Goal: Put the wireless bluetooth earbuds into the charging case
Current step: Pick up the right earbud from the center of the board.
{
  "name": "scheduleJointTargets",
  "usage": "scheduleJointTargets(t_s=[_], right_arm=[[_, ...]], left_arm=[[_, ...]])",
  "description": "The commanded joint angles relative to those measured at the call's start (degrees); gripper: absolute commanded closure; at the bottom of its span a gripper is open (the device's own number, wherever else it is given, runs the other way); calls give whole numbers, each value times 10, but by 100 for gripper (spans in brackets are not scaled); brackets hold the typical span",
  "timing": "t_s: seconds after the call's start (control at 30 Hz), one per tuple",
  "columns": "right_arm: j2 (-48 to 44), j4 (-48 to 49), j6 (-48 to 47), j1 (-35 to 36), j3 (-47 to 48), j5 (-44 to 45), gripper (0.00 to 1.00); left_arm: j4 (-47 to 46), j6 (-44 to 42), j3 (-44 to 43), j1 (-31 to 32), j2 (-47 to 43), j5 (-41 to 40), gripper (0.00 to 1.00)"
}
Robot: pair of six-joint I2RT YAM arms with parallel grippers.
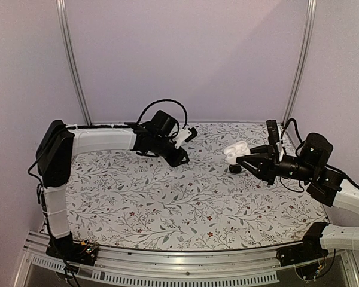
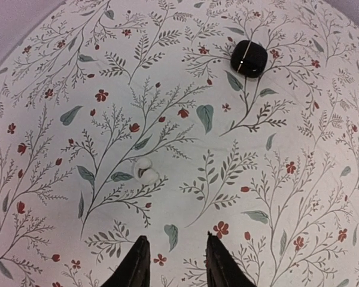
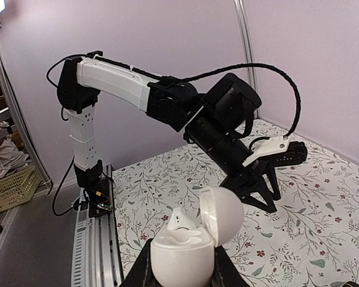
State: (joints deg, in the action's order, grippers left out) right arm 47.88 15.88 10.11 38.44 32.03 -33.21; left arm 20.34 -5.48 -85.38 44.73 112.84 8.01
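On the floral cloth (image 2: 299, 197), grasp next the loose earbud (image 2: 145, 171) at 11 o'clock of your spread left gripper (image 2: 176, 266); the right gripper (image 3: 179, 272) clamps the open charging case (image 3: 185, 245).

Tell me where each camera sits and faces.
Top external: above, behind the bases, looking down on table, left arm, right arm.
Left wrist: faces down at a white earbud and black case; open left gripper at bottom.
Right wrist: faces the left arm; right gripper holds the open white charging case.
Shared: top external and right wrist both show that case.
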Motion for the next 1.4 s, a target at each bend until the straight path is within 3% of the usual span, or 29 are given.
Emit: scheduleJointTargets(t_s=[0.0, 0.5, 1.37], right_arm=[[-15, 8, 10, -5, -12, 17, 100], [-5, 3, 3, -6, -4, 8, 100], [-4, -16, -13, -6, 8, 0, 100]], left_arm=[[-5, 25, -51, -40, 55, 38, 69], [21, 45, -197, -66, 212, 54, 71], [78, 5, -257, -42, 275, 51, 71]])
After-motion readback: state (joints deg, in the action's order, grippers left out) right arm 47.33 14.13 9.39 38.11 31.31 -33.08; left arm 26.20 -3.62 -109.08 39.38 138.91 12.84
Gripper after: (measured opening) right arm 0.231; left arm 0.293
